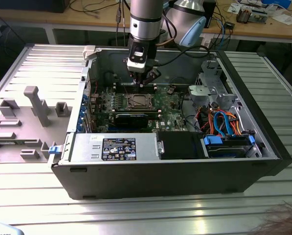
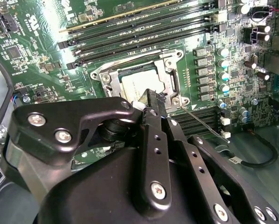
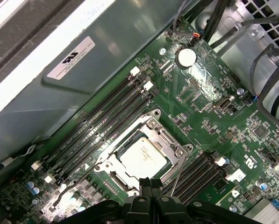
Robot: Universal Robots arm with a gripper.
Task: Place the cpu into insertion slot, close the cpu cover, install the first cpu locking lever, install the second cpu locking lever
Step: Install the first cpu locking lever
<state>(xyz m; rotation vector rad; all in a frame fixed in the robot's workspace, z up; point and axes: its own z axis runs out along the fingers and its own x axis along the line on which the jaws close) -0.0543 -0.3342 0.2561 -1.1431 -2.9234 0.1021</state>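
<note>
The hand (image 3: 148,183) has its two fingers pressed together with nothing visible between them. In both wrist views the tips sit low over the edge of the insertion slot (image 1: 138,102), and in the exterior view they hang just above it.

The cpu (image 3: 144,158) lies flat in the slot. The cpu cover (image 3: 155,128) is folded down around it, so only the chip's pale metal face shows through the cut-out. Just beside the fingertips a thin wire locking lever (image 3: 176,176) stands away from the socket at an angle and looks unlatched.

Judging by this, the work in hand is the lever. To do it well, the closed tips should bear on the wire itself, not on the cover or the chip. The push should sweep the wire down and sideways under its hook, keeping clear of the memory slots (image 3: 106,126) alongside on the green motherboard (image 3: 214,121).

The board sits inside an open computer case (image 1: 165,171) lying on the ribbed metal surface (image 1: 136,210).
</note>
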